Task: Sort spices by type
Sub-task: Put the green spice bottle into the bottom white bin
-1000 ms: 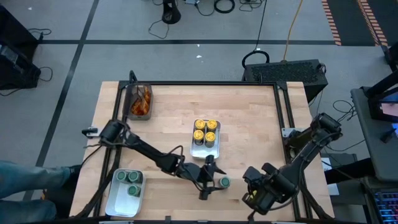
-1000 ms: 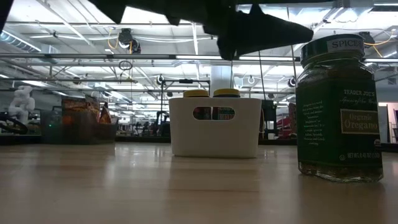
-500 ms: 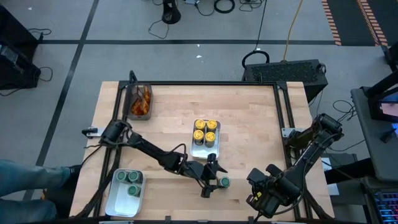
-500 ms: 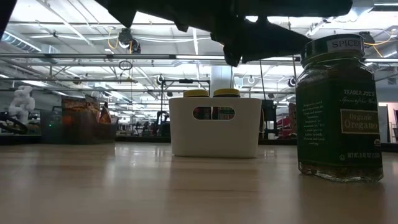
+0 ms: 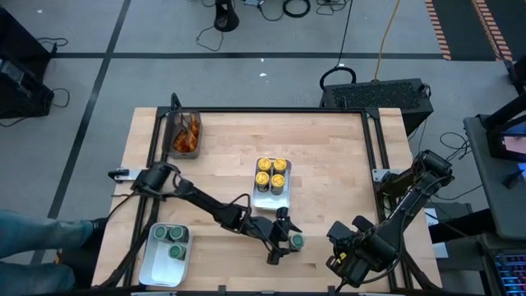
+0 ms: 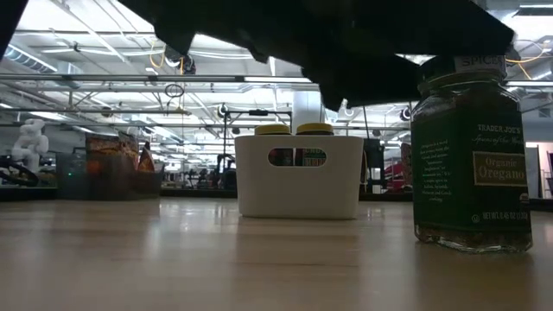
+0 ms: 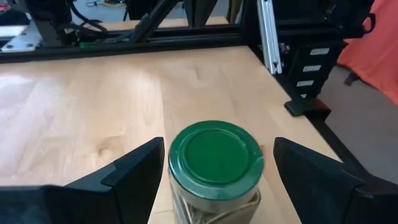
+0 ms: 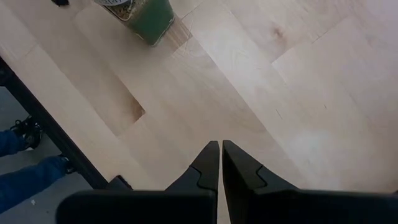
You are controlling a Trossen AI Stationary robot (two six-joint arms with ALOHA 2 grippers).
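Moved closer: left hand (image 7: 214, 168) open astride last green-lidded jar (image 7: 216, 163) near desk's front edge; next, close and lift.

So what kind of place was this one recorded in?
Most likely a robotics lab or workshop, not a kitchen: a butcher-block table in a black metal frame, cables lying on a grey floor marked with tape lines, and an open hall with exposed ceiling pipes behind it.

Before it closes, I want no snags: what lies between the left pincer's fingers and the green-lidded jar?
Nothing. In the left wrist view the open left pincer straddles the green-lidded jar, with only bare wooden table in both gaps.
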